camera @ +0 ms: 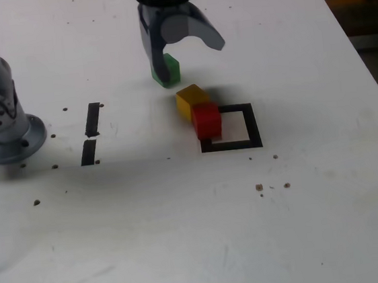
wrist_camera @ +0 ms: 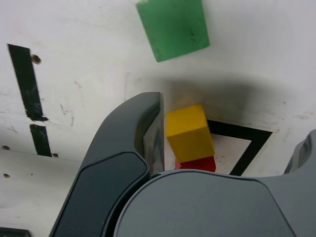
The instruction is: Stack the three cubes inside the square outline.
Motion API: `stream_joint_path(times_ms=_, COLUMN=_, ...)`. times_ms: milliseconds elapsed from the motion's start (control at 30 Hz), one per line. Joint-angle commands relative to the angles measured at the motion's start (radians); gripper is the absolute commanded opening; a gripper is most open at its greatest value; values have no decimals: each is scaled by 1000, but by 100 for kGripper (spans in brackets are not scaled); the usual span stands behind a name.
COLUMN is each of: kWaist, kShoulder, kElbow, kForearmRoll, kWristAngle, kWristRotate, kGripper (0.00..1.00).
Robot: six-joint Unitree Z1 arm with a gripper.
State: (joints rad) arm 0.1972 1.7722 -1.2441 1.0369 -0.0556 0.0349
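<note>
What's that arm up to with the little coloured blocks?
The arm's gripper hangs open above the green cube, holding nothing. The yellow cube and the red cube sit close together at a corner of the square outline, the red one over the tape. Nothing is stacked yet.

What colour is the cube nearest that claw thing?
Green: the green cube, clearest in the wrist view.

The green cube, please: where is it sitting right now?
In the exterior view, the green cube lies on the white table, outside the square outline, up and to the view's left of the yellow cube.
</note>
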Motion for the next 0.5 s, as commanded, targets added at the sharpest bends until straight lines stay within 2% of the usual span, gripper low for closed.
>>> stream_joint_path(times_ms=0, kWaist=-7, kShoulder=12, kElbow=-8, kForearmRoll=-6, kWristAngle=-4, kWristRotate=-5, kGripper=97)
stream_joint_path(times_ms=333, kWaist=-22, kShoulder=50, kElbow=-5, kForearmRoll=-11, kWristAngle=-19, kWristRotate=-16, kGripper=97)
stream_joint_path(times_ms=467, kWaist=-23, kShoulder=54, kElbow=10, kForearmRoll=-12, kWristAngle=-38, kWristRotate=-18, kGripper=97)
